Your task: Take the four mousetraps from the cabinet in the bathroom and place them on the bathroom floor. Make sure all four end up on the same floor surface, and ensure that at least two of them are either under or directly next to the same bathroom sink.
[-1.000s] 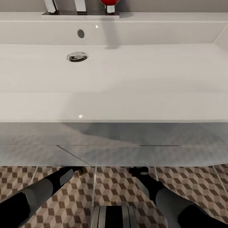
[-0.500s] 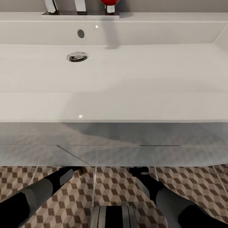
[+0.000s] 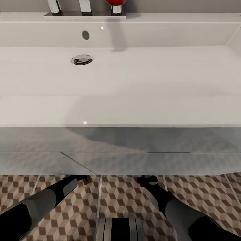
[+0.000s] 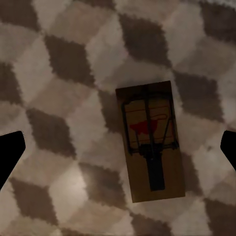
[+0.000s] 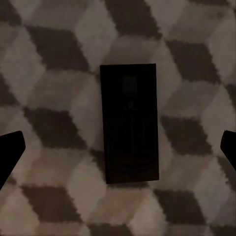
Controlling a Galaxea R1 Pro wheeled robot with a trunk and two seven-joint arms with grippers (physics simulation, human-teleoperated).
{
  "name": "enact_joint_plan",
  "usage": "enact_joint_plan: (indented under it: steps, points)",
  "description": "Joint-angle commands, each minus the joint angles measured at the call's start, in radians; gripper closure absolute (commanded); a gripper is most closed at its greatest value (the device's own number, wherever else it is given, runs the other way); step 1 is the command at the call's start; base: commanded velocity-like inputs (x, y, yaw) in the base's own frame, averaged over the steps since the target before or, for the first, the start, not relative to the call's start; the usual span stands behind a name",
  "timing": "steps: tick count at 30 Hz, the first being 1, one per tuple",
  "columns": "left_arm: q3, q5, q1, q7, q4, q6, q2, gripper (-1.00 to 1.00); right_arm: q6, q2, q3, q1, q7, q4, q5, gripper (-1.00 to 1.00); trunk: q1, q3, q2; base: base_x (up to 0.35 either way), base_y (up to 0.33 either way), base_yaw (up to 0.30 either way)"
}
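One mousetrap [image 4: 150, 142], a brown wooden plate with a wire bar and a red mark, lies flat on the bathroom floor [image 4: 54, 98] in the left wrist view. My left gripper [image 4: 118, 152] hangs over it, open, its dark fingertips [image 4: 10, 157] wide apart. A second mousetrap [image 5: 130, 123], in deep shadow, lies flat below my right gripper [image 5: 118, 150], which is open too. In the head view both arms reach under the vanity of the bathroom sink [image 3: 134, 77], and a brown corner of a mousetrap [image 3: 87, 180] peeks out by the left arm. The cabinet is out of view.
The white vanity front [image 3: 134, 160] overhangs the cube-patterned tiles [image 3: 124, 201] and hides the tips of both hands in the head view. A chrome tap base [image 3: 83, 13] and a red object [image 3: 115, 2] stand at the sink's back. My base [image 3: 118, 229] shows at the bottom edge.
The head view has shifted very slightly. Both arms hold the same place under the vanity.
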Motion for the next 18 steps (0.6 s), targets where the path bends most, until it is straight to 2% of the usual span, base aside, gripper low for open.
enact_joint_plan:
  steps: [1, 7, 18]
  points:
    - [-0.008, 0.007, -0.001, 0.008, -0.004, 0.001, 0.001, -1.0, 0.006, -0.001, 0.008, 0.0, -0.007, -0.002, -0.005, -1.0, 0.0, -0.001, 0.0, -0.166, 0.0, 0.0]
    - [-0.008, 0.007, -0.001, 0.008, -0.004, 0.001, 0.001, -1.0, 0.006, -0.001, 0.008, 0.0, -0.007, -0.002, -0.005, -1.0, 0.0, -0.001, 0.0, -0.257, 0.0, 0.0]
    - [-0.008, 0.007, -0.001, 0.008, -0.004, 0.001, 0.0, -1.0, 0.006, 0.0, 0.008, 0.0, -0.007, -0.002, -0.005, -1.0, 0.0, -0.001, 0.0, -0.328, 0.0, 0.0]
